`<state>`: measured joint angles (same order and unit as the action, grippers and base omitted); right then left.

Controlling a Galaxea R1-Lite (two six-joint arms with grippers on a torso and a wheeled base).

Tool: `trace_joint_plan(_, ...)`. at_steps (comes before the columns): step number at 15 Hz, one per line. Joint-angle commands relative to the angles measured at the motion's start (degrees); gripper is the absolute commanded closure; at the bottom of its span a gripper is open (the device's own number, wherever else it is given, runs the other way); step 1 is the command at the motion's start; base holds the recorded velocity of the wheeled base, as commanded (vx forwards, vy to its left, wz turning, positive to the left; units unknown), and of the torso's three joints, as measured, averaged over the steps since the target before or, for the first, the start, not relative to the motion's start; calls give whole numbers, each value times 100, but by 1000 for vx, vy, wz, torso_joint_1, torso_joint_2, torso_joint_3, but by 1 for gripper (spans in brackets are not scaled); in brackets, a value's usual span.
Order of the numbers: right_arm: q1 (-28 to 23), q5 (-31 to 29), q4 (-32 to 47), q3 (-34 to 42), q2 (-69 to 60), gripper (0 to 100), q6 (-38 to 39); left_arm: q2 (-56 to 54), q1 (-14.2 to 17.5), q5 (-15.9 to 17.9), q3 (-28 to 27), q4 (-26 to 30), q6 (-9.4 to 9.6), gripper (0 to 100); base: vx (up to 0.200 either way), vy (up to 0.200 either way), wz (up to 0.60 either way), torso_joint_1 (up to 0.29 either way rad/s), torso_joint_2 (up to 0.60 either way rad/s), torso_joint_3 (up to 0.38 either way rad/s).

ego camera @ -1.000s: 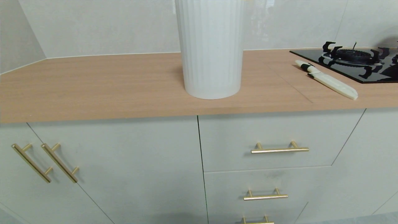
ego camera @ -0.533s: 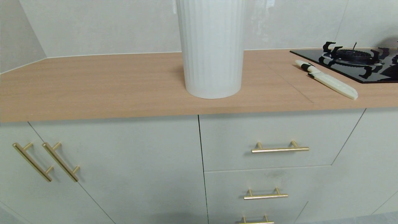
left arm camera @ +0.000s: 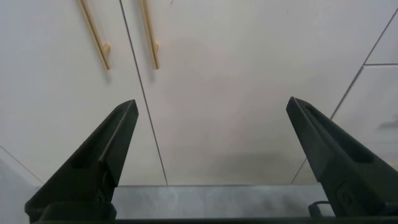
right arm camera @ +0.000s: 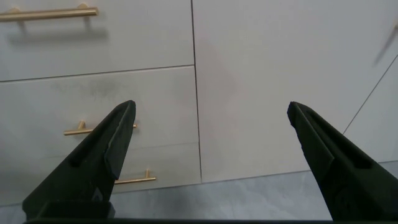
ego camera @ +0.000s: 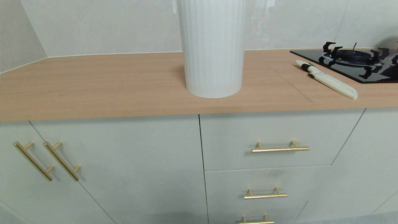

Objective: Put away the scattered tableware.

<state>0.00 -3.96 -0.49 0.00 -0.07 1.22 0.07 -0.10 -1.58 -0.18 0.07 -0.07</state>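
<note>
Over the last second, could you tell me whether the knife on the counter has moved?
No. The knife still lies at the same spot and angle beside the hob, along its front edge.

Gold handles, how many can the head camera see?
5. Two on the left doors, outer handle and inner handle; three stacked on the drawers: top handle, middle handle, and bottom handle, partly cut off. More may hide below.

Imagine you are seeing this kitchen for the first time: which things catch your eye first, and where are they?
A tall white ribbed container stands upright in the middle of the wooden countertop, near its front edge. To its right a cream knife lies flat on the wood, close beside the black hob. Below, brass handles stand out on the pale drawer fronts.
</note>
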Motion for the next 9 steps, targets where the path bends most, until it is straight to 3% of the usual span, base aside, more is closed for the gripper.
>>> trace_joint_plan(1, 0, 1, -4, 0, 7, 0, 1, 1, 1, -9, 1, 1, -1, 0, 0, 0, 0, 0, 0, 0)
trace_joint_plan(6, 0, 1, -4, 0, 7, 0, 1, 1, 1, 0, 1, 1, -1, 0, 0, 0, 0, 61, -202, -229)
trace_joint_plan(9, 0, 1, -4, 0, 7, 0, 1, 1, 1, 0, 1, 1, -1, 0, 0, 0, 0, 118, -548, -307)
